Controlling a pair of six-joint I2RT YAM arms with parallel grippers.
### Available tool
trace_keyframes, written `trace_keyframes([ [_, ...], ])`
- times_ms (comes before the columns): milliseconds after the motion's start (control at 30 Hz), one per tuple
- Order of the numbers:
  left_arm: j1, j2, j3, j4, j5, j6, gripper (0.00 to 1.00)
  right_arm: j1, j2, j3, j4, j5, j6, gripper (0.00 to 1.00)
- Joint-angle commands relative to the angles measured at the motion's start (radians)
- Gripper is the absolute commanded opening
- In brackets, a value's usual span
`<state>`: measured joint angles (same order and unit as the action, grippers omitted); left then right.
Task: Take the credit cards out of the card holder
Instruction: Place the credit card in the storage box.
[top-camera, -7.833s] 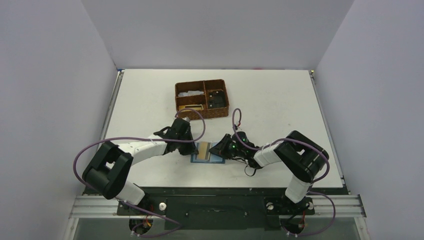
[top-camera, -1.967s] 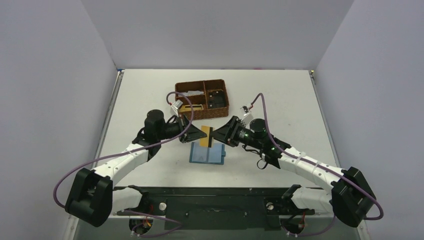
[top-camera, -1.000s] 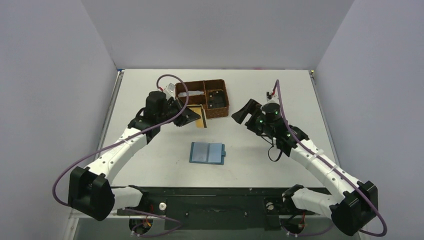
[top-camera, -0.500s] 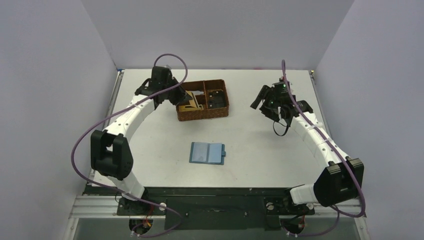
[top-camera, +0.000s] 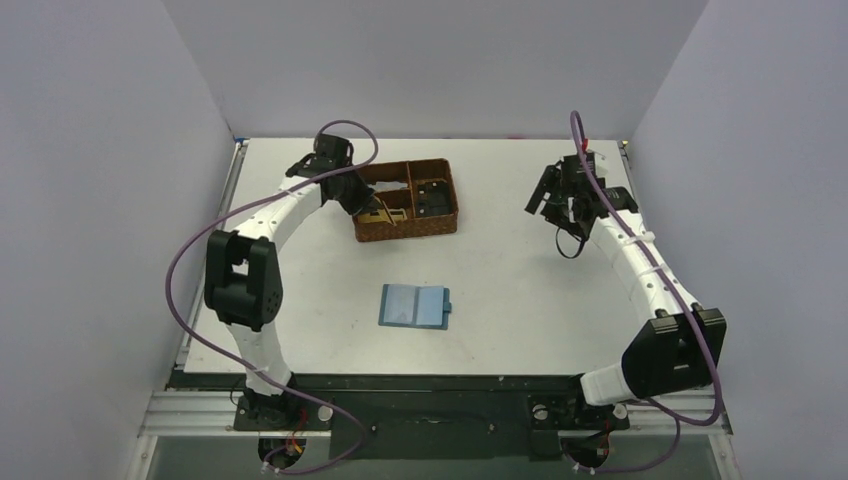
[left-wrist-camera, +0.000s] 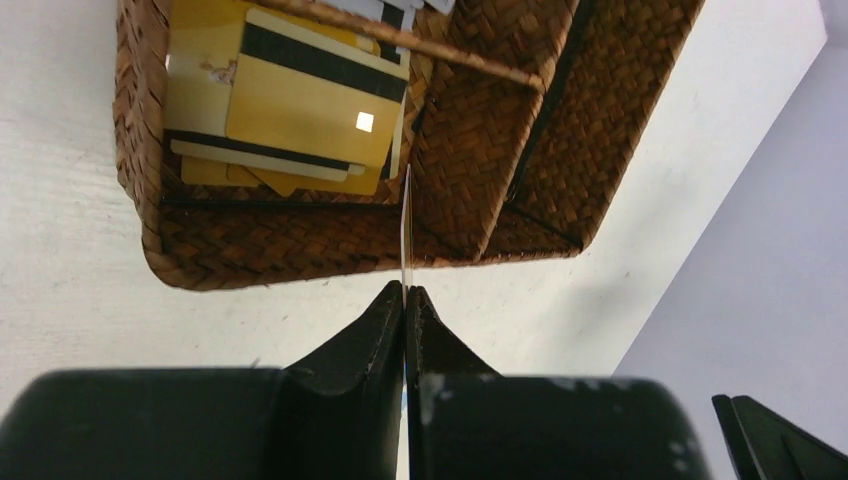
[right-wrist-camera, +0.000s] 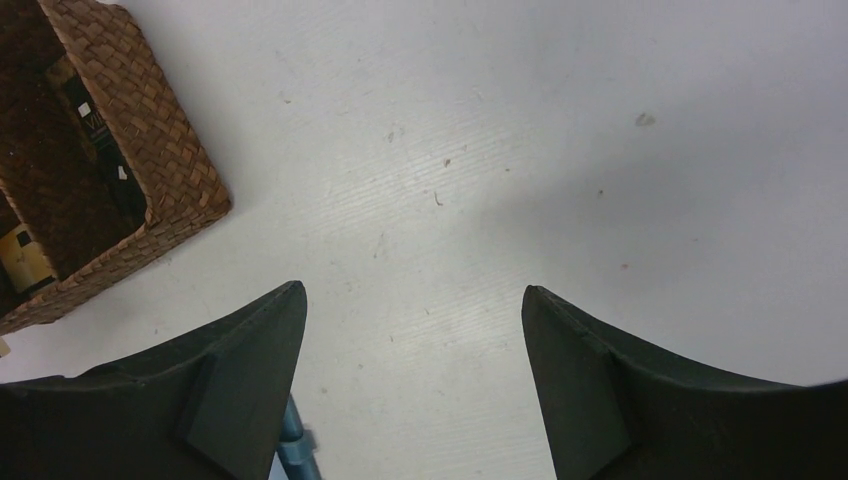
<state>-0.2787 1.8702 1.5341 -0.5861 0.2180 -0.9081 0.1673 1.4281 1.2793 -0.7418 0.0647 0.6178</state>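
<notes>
The teal-blue card holder (top-camera: 415, 306) lies open and flat on the table in front of both arms, apart from both grippers. My left gripper (left-wrist-camera: 405, 290) is shut on a credit card (left-wrist-camera: 405, 232) seen edge-on, held over the front rim of the woven basket (left-wrist-camera: 480, 120). Several tan-gold credit cards (left-wrist-camera: 300, 105) lie in the basket's left front compartment. From above, the left gripper (top-camera: 362, 200) hovers at that compartment. My right gripper (right-wrist-camera: 412, 291) hangs open over bare table, with nothing between its fingers. A corner of the card holder (right-wrist-camera: 298, 450) shows beside its left finger.
The brown woven basket (top-camera: 440, 226) with compartments stands at the back centre of the table. Dark items lie in its right compartment (top-camera: 433, 197). The right gripper (top-camera: 548, 200) is to the basket's right. Grey walls close in the table on three sides.
The left gripper carried the card from near the card holder back to the basket's front left compartment. The right arm swung back and to the right, and its gripper opened. The card holder has not moved.
</notes>
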Motion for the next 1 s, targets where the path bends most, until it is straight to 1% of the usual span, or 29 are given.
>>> trace_keyframes([
  [0,0.030,0.046,0.089,-0.021,-0.001,-0.065,0.00,-0.022,0.052,0.069,-0.013,0.054,-0.044,0.75],
  [267,0.059,0.141,0.181,-0.052,0.047,-0.148,0.00,-0.040,0.173,0.207,-0.047,0.036,-0.048,0.75],
  [467,0.070,0.201,0.291,-0.142,0.083,-0.155,0.00,-0.046,0.286,0.380,-0.155,0.008,-0.047,0.74],
  [567,0.079,0.213,0.319,-0.170,0.103,-0.157,0.00,-0.046,0.347,0.483,-0.230,0.001,-0.056,0.74],
  [800,0.079,0.242,0.377,-0.223,0.128,-0.162,0.00,-0.047,0.413,0.566,-0.301,-0.018,-0.054,0.74],
  [967,0.079,0.259,0.387,-0.261,0.126,-0.172,0.00,-0.049,0.429,0.541,-0.310,-0.023,-0.045,0.72],
])
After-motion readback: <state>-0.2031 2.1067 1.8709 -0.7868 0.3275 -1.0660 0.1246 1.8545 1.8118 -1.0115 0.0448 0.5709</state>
